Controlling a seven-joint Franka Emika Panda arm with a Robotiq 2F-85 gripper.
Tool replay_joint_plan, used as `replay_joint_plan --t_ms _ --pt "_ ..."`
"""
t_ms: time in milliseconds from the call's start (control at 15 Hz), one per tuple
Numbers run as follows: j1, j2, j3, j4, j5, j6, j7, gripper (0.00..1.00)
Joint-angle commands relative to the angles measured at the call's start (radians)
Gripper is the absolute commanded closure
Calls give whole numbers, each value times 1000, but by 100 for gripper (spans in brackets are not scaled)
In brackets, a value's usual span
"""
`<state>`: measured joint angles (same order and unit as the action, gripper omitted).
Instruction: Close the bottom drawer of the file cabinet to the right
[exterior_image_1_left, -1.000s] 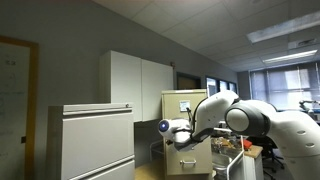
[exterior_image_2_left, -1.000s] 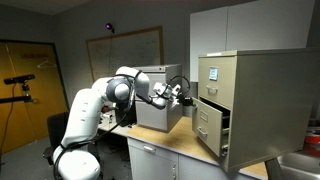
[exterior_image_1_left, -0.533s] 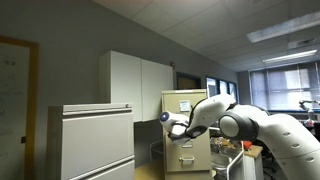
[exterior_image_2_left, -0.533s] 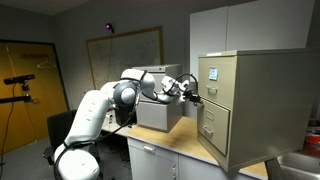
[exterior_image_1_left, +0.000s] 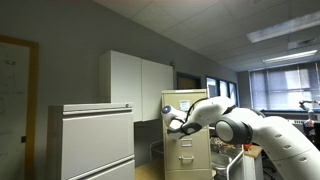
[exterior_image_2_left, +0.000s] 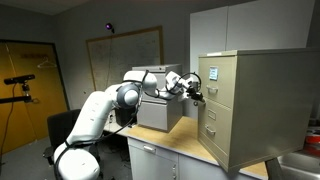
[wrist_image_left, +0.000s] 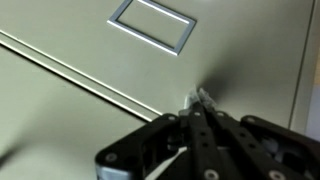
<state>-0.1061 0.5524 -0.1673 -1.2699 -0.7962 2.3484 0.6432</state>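
The beige file cabinet (exterior_image_2_left: 245, 105) stands on the counter in both exterior views (exterior_image_1_left: 190, 130). Its bottom drawer (exterior_image_2_left: 212, 140) sits flush with the drawers above. My gripper (exterior_image_2_left: 194, 89) is shut, with nothing in it, and its fingertips press against a drawer front. In the wrist view the shut fingertips (wrist_image_left: 198, 98) touch the tan metal just below a silver label holder (wrist_image_left: 153, 22), beside a seam line between drawers.
A wider pale grey cabinet (exterior_image_1_left: 92, 140) stands beside the beige one, also in the other exterior view (exterior_image_2_left: 155, 100). A tall white cupboard (exterior_image_1_left: 135, 85) is behind. A whiteboard (exterior_image_2_left: 125, 55) hangs on the wall. An office chair (exterior_image_2_left: 60, 128) stands on the floor.
The gripper has moved toward the cabinet. The open lower drawer has been pushed in and now sits flush with the cabinet front.
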Motion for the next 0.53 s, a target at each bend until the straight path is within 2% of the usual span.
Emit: replay_joint_plan --t_ms 0,133,333,467 --pt "-7 129 -66 209 26 36 -52 100" --pt "-6 142 -68 234 66 2 -60 100" --pt "-19 164 -52 289 201 -59 -79 100" --pt "-16 184 -67 335 253 -102 -134 100"
